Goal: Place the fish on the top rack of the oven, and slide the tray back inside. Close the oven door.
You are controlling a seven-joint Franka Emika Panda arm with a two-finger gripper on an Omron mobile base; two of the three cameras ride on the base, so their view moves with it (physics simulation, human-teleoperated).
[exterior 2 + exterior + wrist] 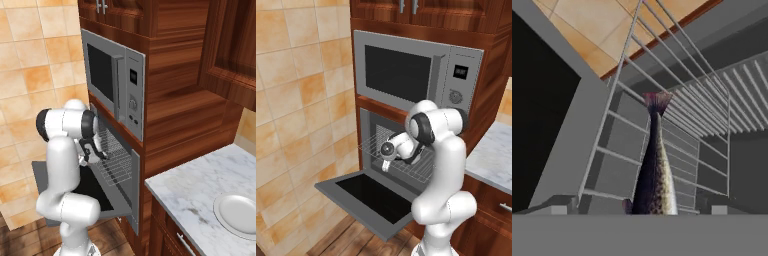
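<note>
The fish (654, 165) lies on the pulled-out top rack (682, 135) under the gripper (637, 210), whose jaws stand apart, so sliding the rack in and shutting the lowered oven door (363, 192) remain.

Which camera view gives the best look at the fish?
The hand view: the fish lies along the rack, tail away from the camera. In both base views the arm blocks that spot, so I cannot make it out.

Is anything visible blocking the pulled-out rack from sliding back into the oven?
Nothing visible does. The fish lies on the top rack, which juts from the oven over the lowered oven door.
</note>
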